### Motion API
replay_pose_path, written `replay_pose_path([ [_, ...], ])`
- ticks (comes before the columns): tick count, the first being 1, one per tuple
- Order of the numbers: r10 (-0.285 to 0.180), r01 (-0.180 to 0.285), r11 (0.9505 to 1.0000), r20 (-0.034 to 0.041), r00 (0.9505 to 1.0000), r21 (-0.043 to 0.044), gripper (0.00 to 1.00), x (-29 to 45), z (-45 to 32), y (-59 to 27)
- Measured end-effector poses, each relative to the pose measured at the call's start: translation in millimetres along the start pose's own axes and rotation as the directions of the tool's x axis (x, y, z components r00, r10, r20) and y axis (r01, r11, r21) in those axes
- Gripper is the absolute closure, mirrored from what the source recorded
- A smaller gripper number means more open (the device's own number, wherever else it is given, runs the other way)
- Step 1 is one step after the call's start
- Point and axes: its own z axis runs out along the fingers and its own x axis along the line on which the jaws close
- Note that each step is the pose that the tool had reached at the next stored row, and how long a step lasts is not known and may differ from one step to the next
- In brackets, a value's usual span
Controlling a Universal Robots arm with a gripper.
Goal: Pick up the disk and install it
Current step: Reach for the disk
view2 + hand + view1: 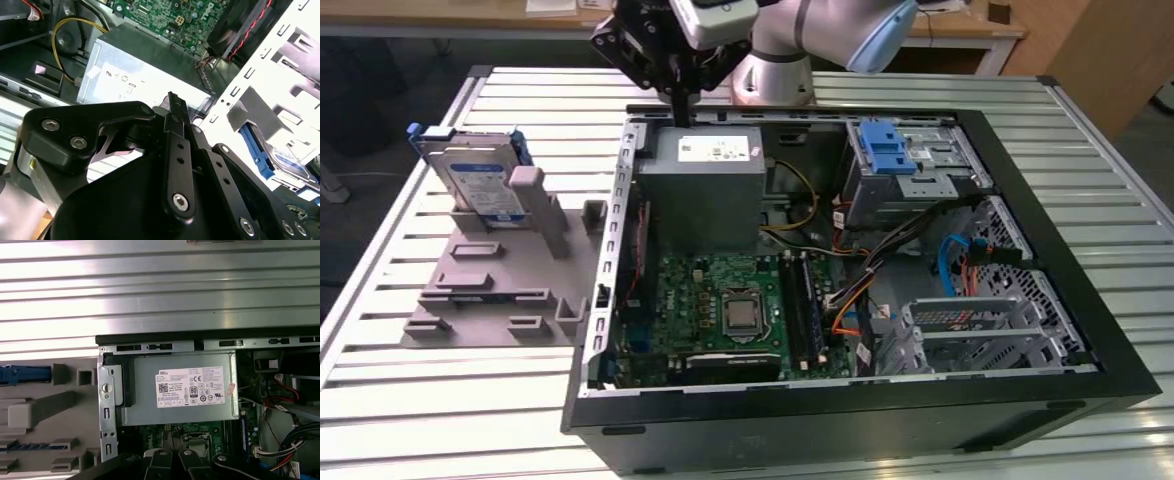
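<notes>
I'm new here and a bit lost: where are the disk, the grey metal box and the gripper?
disk (pixel 478 185): exterior view, on its blue-and-white label.
grey metal box (pixel 182 390): first wrist view, on its white sticker.
gripper (pixel 683 112): exterior view, at its lower tip.

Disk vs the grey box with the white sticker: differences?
The disk stands on edge in the grey stand outside the case; the grey box lies inside it. The disk is smaller and blue-framed; the grey box is larger, bare metal. The disk's label is blue and white; the box's sticker is white. Both are rectangular metal units.
</notes>
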Motion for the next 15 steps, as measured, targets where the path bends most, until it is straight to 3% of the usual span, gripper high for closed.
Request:
replay_pose_path([
  [15,0.000,0.000,1.0000,-0.0001,1.0000,0.0001,0.89,18.2,0.1,2.3],
])
